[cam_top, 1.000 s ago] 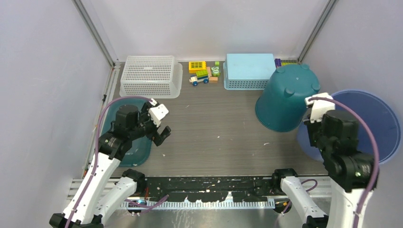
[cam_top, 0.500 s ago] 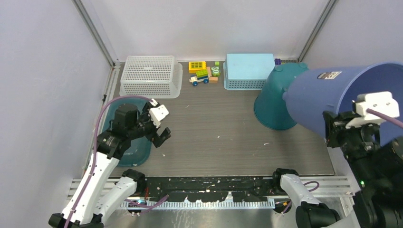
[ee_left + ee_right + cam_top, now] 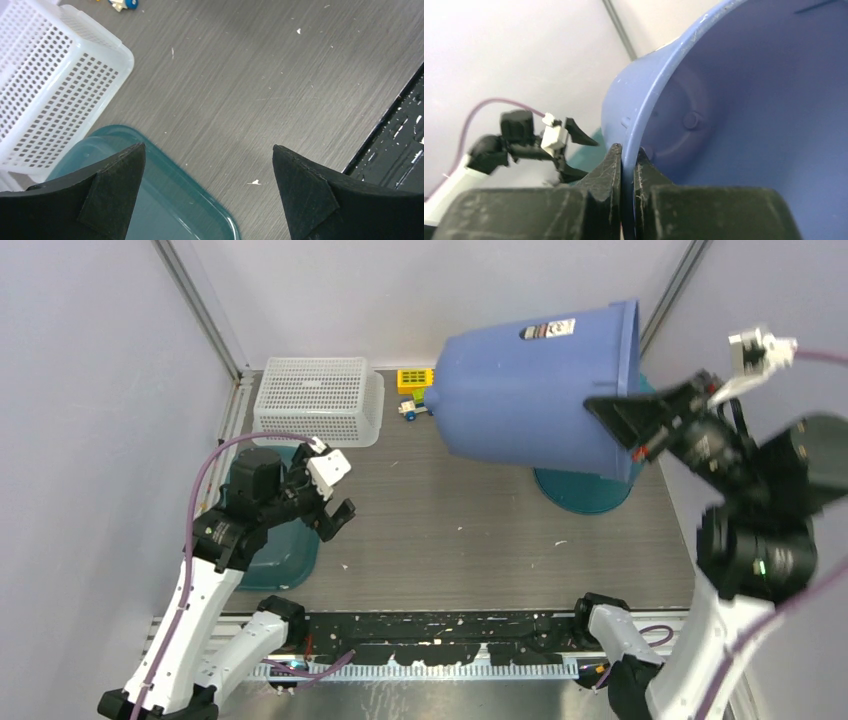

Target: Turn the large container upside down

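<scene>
Hanging sideways aloft, large blue container (white label uppermost), rim pinched in right jaws, left jaws wide.

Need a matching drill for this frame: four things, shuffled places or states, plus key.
Things
1. blue bucket
2. teal bucket
3. white basket
4. left gripper

Places or states
A. open, holding nothing
B. on the table, back left
C. in the air on its side, rim pinched by the right gripper
D. on the table, partly hidden by the blue bucket

Pairs: 1-C, 2-D, 3-B, 4-A
</scene>
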Robot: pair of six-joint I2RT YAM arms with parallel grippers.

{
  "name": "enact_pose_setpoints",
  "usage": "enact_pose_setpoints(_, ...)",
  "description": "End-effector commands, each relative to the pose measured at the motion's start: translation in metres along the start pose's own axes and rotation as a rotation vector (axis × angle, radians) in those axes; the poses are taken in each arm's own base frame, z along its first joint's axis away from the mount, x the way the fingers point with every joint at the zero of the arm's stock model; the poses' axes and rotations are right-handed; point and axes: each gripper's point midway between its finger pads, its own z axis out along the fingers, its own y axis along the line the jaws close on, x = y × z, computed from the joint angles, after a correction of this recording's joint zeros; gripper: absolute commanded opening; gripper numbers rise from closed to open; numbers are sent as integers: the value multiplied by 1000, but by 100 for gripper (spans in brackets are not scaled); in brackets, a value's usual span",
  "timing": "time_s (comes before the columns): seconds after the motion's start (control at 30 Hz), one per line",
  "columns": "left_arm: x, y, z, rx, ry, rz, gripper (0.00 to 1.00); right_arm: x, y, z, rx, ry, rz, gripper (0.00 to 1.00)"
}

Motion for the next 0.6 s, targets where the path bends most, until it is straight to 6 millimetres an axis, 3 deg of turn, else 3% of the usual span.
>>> enact_pose_setpoints(0.0, -12, 12, -13, -66, -9, 15, 100, -51, 10, 31, -244, -122, 35, 1)
enact_pose_setpoints(0.13, -14, 12, -15, -66, -13, 17, 100, -49, -5, 46, -285, -125, 119, 1)
enact_pose_setpoints(0.23, -16, 11, -16, -65, -20, 15, 100, -36, -12, 62, -319, -83, 169, 1)
enact_pose_setpoints(0.33, -18, 12, -18, -63, -28, 9, 100, -4, -13, 86, -328, 19, 210, 1)
enact_pose_setpoints(0.47, -20, 13, -20, -68, -37, -1, 100, 53, 0, 123, -371, 171, 222, 1)
enact_pose_setpoints(0.57, -20, 13, -22, -73, -41, -4, 100, 91, -3, 146, -390, 259, 263, 1)
